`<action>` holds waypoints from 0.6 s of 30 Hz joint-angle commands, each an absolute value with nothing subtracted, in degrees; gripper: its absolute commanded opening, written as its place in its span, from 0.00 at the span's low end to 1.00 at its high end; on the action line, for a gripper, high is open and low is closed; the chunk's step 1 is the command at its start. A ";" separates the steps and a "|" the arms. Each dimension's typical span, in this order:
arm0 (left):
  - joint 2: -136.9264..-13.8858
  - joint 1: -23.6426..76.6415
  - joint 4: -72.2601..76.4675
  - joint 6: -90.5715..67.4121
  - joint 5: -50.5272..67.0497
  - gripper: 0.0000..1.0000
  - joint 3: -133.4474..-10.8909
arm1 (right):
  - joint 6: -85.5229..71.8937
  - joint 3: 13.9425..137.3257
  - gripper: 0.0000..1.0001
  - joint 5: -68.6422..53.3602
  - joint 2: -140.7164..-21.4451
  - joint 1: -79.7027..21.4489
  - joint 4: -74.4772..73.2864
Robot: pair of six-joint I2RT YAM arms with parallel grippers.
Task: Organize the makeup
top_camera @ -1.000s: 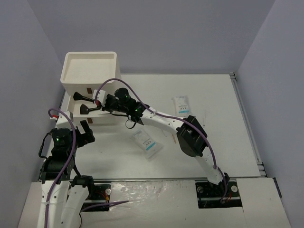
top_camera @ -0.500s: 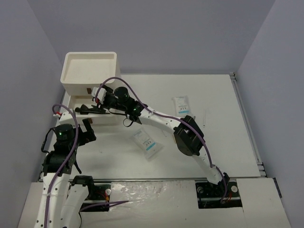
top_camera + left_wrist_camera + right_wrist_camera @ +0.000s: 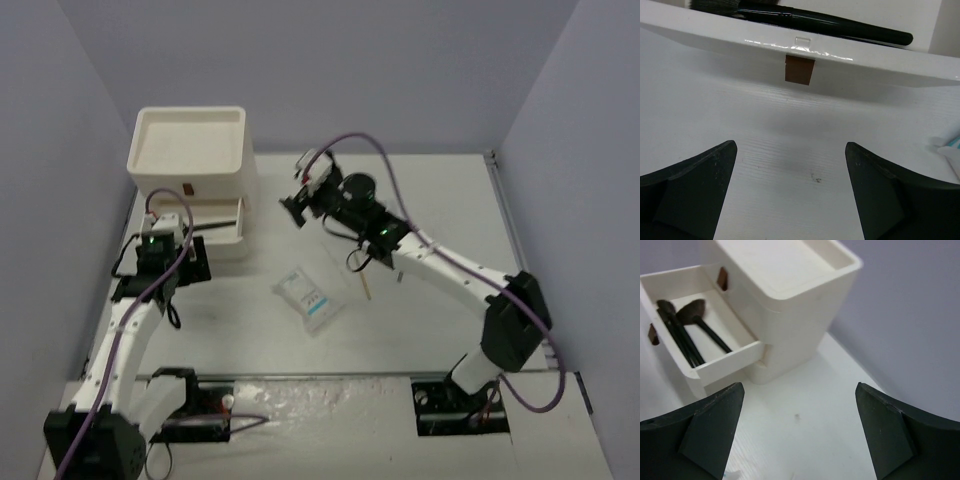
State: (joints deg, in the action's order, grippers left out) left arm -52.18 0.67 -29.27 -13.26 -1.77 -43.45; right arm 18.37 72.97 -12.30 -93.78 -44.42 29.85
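Both hands are spread and empty. The right hand (image 3: 797,400) hangs right of the open drawer (image 3: 725,367), which holds black brushes (image 3: 690,310). The left hand (image 3: 790,155) faces its near front.

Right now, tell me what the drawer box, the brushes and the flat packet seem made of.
Drawer box: likely moulded plastic, smooth off-white, with glints on its edges.
Brushes: glossy black handles, plastic or lacquered wood, with dark soft bristles.
Flat packet: white with blue print, probably paper or film.
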 commanded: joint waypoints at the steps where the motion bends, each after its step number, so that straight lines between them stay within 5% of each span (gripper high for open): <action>1: -57.29 0.17 -19.91 -9.12 -2.02 0.86 -47.17 | 13.68 60.93 0.92 -4.87 -76.95 -42.17 33.74; 8: -62.52 -4.25 -7.79 -2.89 -0.27 0.68 -44.80 | 11.91 48.20 0.94 -1.09 -59.63 -40.96 32.64; 18: -66.61 -5.19 -0.97 -1.85 7.45 0.48 -43.86 | 10.29 45.97 0.94 -1.85 -57.56 -40.96 33.83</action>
State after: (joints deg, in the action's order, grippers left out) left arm -65.16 -4.99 -9.92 -3.12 3.34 -42.59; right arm 11.47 45.39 -3.07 -58.39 -40.95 29.00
